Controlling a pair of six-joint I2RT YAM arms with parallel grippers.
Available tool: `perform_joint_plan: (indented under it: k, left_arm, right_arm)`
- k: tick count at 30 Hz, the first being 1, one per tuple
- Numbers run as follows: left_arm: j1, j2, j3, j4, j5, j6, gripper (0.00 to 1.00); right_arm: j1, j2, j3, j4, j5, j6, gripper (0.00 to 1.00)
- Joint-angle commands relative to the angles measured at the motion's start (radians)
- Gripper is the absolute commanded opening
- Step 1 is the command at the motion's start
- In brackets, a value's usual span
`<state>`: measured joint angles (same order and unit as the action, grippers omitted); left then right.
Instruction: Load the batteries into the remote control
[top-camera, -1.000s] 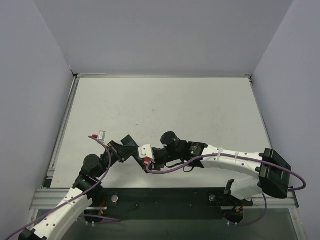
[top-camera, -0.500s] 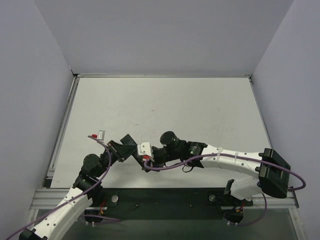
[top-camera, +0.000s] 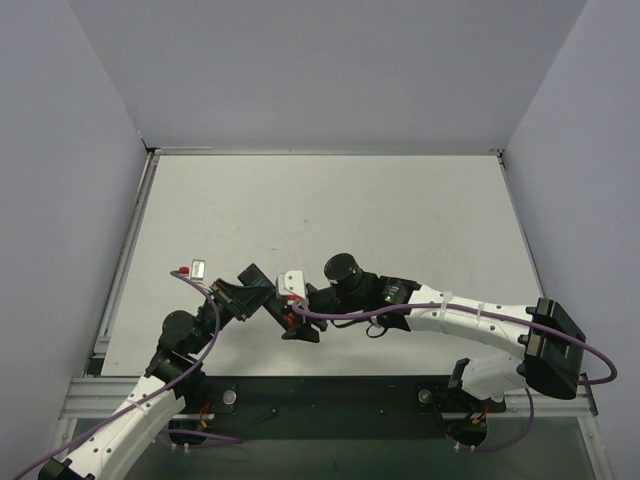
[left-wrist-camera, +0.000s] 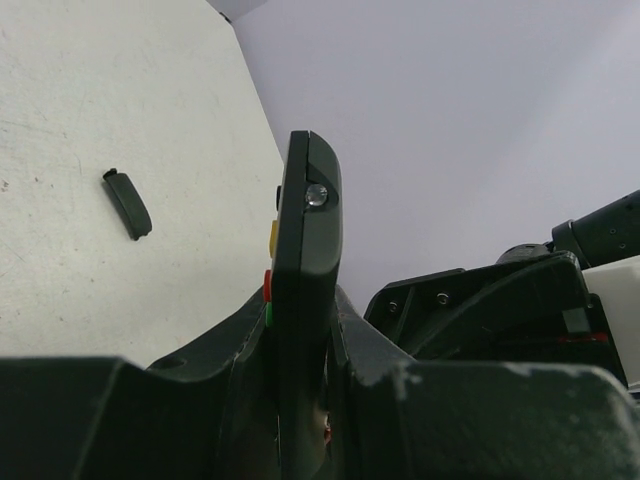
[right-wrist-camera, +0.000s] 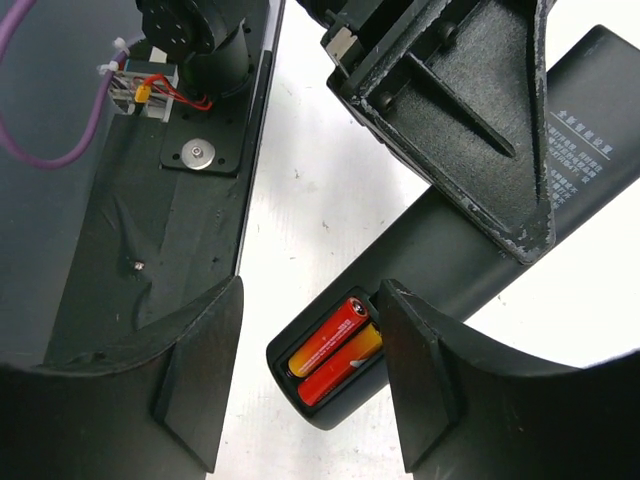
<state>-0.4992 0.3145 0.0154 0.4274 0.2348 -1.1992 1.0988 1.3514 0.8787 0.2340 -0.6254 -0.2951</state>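
— Where are the batteries?

— The two small red-and-orange cylindrical batteries (right-wrist-camera: 335, 350) lie side by side in the open compartment at one end of the slim black rectangular plastic remote control (right-wrist-camera: 440, 250), low in the middle of my right wrist view.

— Who holds the remote control?

— My left gripper (left-wrist-camera: 303, 330) pinches it edge-on (coloured buttons face left in that wrist view). My right gripper (right-wrist-camera: 310, 300) has its fingers spread, gripping nothing, the compartment showing between them.

— The lid?

— A small black curved cover piece (left-wrist-camera: 127, 203) lies on the flat white table (left-wrist-camera: 60, 120), upper left of the left wrist view.
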Motion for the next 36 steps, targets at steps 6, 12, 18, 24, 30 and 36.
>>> perform_joint_plan:
  k: [6, 12, 18, 24, 30, 36]
  left_arm:
    - [-0.007, -0.012, 0.046, 0.182, 0.049, -0.051, 0.0]
    - [-0.009, -0.008, 0.041, 0.186, 0.046, -0.049, 0.0]
    - [-0.007, -0.008, 0.038, 0.183, 0.034, -0.046, 0.0]
    - [-0.007, -0.009, 0.034, 0.175, 0.009, -0.03, 0.0]
    - [-0.007, 0.009, 0.029, 0.211, 0.003, -0.026, 0.0]
    - [-0.007, 0.017, 0.044, 0.215, 0.009, -0.019, 0.0]
  right_arm:
    - [-0.005, -0.061, 0.068, 0.054, 0.007, 0.129, 0.74]
    - [-0.005, -0.084, 0.085, 0.059, 0.01, 0.183, 0.76]
    - [-0.011, -0.142, 0.08, 0.087, 0.165, 0.339, 1.0]
    - [-0.017, -0.216, 0.083, 0.01, 0.338, 0.545, 1.0]
    - [-0.043, -0.2, 0.101, -0.099, 0.4, 0.723, 1.0]
    - [-0.063, -0.158, 0.106, -0.174, 0.417, 0.818, 1.0]
